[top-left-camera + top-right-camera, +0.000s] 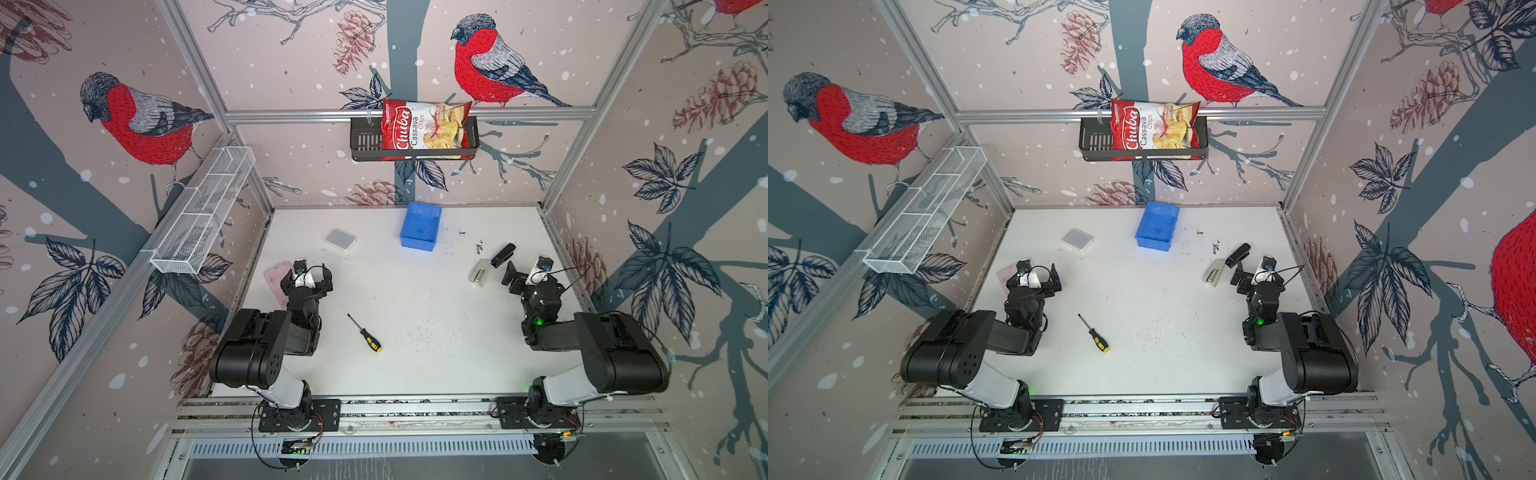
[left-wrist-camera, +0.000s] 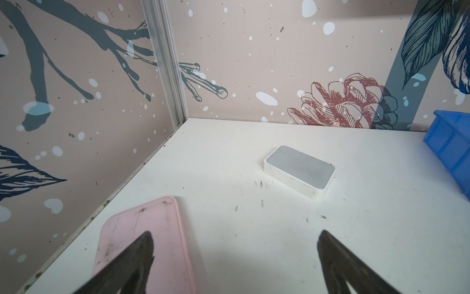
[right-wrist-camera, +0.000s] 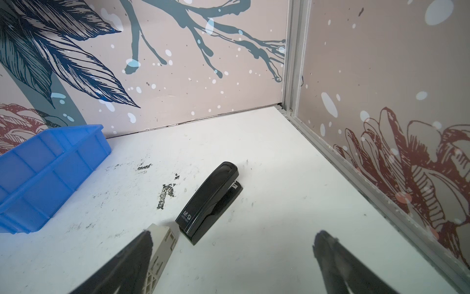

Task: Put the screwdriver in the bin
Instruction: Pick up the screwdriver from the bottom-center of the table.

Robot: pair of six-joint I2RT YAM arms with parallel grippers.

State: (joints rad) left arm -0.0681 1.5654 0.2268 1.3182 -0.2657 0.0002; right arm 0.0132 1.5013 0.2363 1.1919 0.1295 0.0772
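The screwdriver (image 1: 365, 334) (image 1: 1094, 334), with a black-and-yellow handle and a thin dark shaft, lies flat on the white table between the two arms, nearer the left one. Its tip points away toward the back left. The blue bin (image 1: 420, 226) (image 1: 1157, 226) stands at the back centre and looks empty; its edge shows in the left wrist view (image 2: 450, 152) and in the right wrist view (image 3: 45, 173). My left gripper (image 1: 306, 277) (image 2: 235, 236) is open over the table's left side, holding nothing. My right gripper (image 1: 530, 272) (image 3: 235, 236) is open at the right side, also holding nothing. The screwdriver is in neither wrist view.
A white box with a grey top (image 1: 340, 240) (image 2: 298, 170) sits left of the bin. A flat pink case (image 2: 142, 241) lies under my left finger. A black stapler (image 3: 211, 201) and a beige piece (image 3: 162, 252) lie before my right gripper. A black basket with a chips bag (image 1: 413, 137) and a white mesh tray (image 1: 203, 212) hang on the walls.
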